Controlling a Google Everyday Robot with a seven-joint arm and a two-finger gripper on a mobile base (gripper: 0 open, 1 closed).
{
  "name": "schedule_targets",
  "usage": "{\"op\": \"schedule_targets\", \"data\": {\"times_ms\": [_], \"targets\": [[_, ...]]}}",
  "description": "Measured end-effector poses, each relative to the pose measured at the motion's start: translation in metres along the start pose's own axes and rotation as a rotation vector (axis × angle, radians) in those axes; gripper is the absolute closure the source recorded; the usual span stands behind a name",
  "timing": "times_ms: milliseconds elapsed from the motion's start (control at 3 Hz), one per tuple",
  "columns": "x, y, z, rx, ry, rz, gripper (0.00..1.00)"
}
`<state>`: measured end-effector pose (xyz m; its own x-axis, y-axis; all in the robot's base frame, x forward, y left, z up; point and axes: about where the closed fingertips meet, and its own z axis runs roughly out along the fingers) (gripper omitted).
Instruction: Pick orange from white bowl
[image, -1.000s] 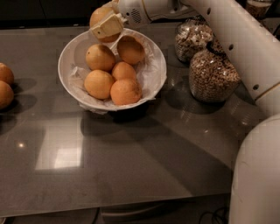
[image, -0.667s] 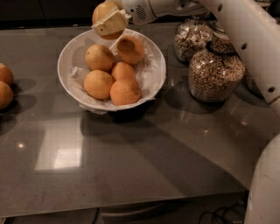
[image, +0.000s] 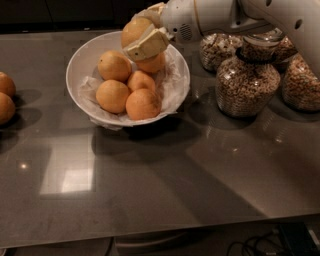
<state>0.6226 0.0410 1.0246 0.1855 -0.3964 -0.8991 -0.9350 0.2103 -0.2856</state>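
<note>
Camera view: your orange (image: 132, 30) is clamped in the tool (image: 140, 30), over the white bowl's (image: 70, 65) 12 o'clock rim. You're in the lift step; next, raise it clear, minding the jars (image: 247, 82) at 3 o'clock.

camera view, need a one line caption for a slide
Gripper holds the orange over the white bowl, five more oranges inside, glass jars beside it.

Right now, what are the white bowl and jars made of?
The white bowl looks glazed ceramic, maybe plastic: smooth opaque rim. The jars look like clear glass: contents show through. The gripper, above the bowl's back rim, grips the orange; its fingers look matte cream plastic.
</note>
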Motion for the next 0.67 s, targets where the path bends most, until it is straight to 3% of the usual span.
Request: {"op": "schedule_targets", "data": {"times_ms": [333, 667], "targets": [[0.0069, 0.0402, -0.0227, -0.024, -0.01, -0.029, 1.0], [0.0069, 0.0403, -0.0227, -0.024, -0.01, -0.029, 1.0]]}}
